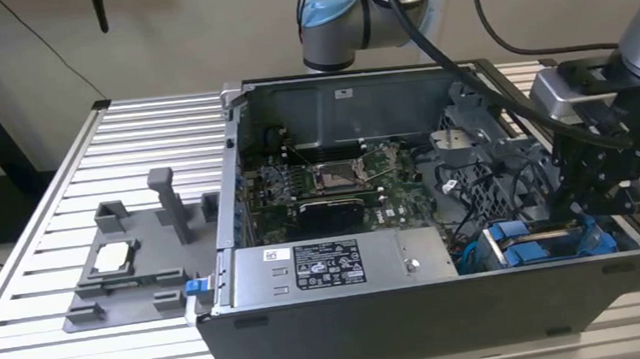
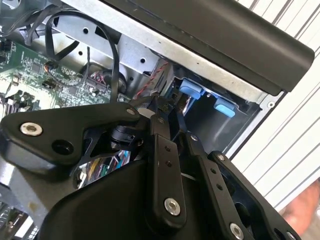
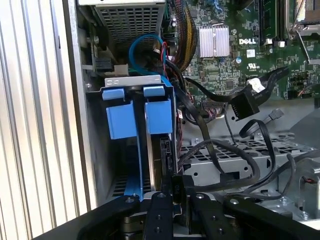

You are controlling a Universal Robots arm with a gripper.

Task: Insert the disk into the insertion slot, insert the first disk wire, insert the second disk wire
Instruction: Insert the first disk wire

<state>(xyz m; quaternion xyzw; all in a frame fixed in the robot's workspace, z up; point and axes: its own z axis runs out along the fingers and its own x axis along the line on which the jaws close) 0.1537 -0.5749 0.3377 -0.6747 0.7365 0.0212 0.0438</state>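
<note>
Blue plastic tabs mark the insertion slot, a grey metal bay in the corner of the open computer case at the exterior view's right. The disk is already in that bay, standing on edge. In the first wrist view its dark side shows just beside the blue carrier parts. The jaws are lowered into this corner. Their black fingers are drawn close together around a small black connector, which sits at the disk's exposed edge. Whether it is seated in the disk or only touching it is hard to judge from these angles. A black cable loops away from the connector across the perforated metal tray.

In the second wrist view the fingers converge near the same blue tabs, under the case's dark rim. The grey power-supply box lies beside the bay, with the green motherboard behind it. The case rests on a slatted metal worktop, and a grey fixture stands apart at the exterior view's left.
</note>
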